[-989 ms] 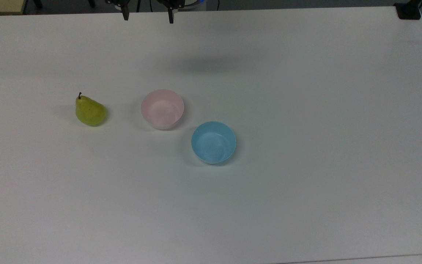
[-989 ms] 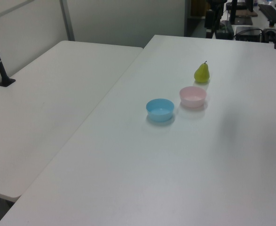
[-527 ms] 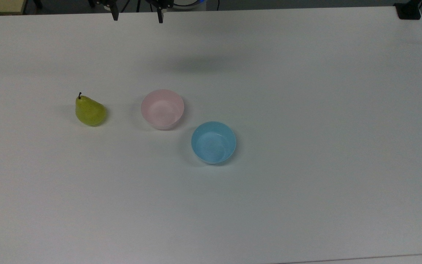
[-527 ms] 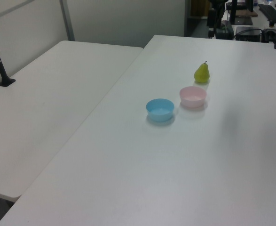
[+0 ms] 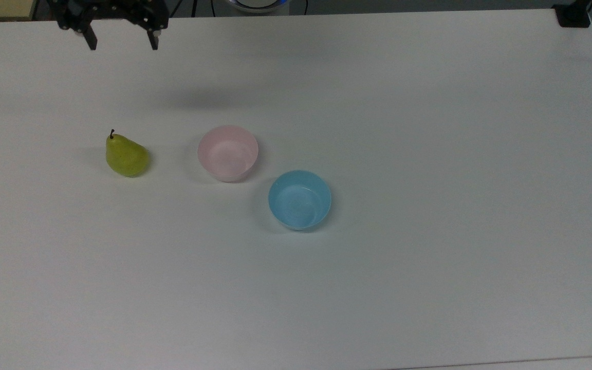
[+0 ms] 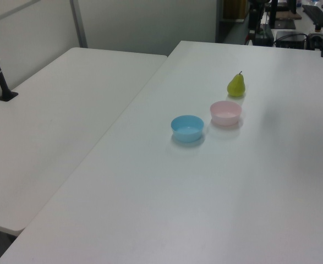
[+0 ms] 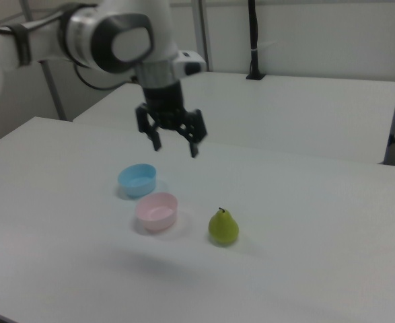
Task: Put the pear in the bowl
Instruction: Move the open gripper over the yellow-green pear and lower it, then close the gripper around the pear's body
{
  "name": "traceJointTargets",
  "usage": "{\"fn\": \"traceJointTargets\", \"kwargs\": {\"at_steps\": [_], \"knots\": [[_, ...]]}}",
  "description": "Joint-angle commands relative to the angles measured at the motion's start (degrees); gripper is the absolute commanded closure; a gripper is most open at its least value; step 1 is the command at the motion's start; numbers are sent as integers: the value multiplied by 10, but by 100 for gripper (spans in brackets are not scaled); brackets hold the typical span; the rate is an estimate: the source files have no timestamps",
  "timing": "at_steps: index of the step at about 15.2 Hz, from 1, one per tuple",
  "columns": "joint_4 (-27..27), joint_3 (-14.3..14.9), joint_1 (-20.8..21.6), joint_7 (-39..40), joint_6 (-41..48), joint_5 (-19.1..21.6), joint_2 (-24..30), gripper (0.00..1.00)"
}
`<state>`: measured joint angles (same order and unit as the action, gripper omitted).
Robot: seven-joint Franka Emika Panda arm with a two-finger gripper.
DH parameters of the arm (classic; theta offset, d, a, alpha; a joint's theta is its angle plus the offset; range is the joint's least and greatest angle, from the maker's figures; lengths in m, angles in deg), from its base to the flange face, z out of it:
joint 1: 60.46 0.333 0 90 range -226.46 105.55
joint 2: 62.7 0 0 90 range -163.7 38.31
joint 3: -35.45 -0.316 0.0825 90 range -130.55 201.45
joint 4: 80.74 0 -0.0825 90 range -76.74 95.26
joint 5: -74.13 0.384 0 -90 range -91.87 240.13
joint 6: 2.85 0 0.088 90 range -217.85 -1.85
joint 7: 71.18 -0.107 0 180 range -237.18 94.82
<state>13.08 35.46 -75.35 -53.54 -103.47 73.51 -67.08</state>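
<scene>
- The pincer [image 5: 121, 45] hangs in the air at the upper left of the top view, its two dark fingers [image 5: 91, 41] spread wide apart with nothing between them; in the right view the pincer [image 7: 175, 145] sits well above the surface, pointing down.
- The pear [image 5: 126, 156] stands on the white surface [image 5: 429, 154], stem up and leaning toward the top view's upper left. Nothing touches it. In the top view it sits below the pincer and well apart from it.
- The pink bowl [image 5: 227, 152] is near the pear, on the top view's right of it, with a clear gap between them. Its inside is bare.
- A light blue bowl [image 5: 299, 199] stands just beside the pink bowl, lower and further toward the top view's right, not touching it.
- In the left view the pear [image 6: 236, 85] is farthest back, the pink bowl [image 6: 225, 113] in front of it, and the blue bowl [image 6: 187, 127] nearer still, toward the left view's left.
- In the right view the pear [image 7: 223, 226] stands to the right view's right of the pink bowl [image 7: 157, 210], with the blue bowl [image 7: 137, 180] behind.
- A faint shadow lies on the surface between the pincer and the bowls in the top view.
</scene>
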Motion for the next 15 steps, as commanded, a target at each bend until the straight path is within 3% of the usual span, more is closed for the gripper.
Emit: {"fn": "traceJointTargets", "kwargs": {"at_steps": [1, 11, 15], "knots": [[8, 3, -16, 24, -59, 8, -44, 0], [35, 3, -29, 42, -177, -31, -163, 0], [36, 3, -29, 37, -199, -61, -193, 8]]}}
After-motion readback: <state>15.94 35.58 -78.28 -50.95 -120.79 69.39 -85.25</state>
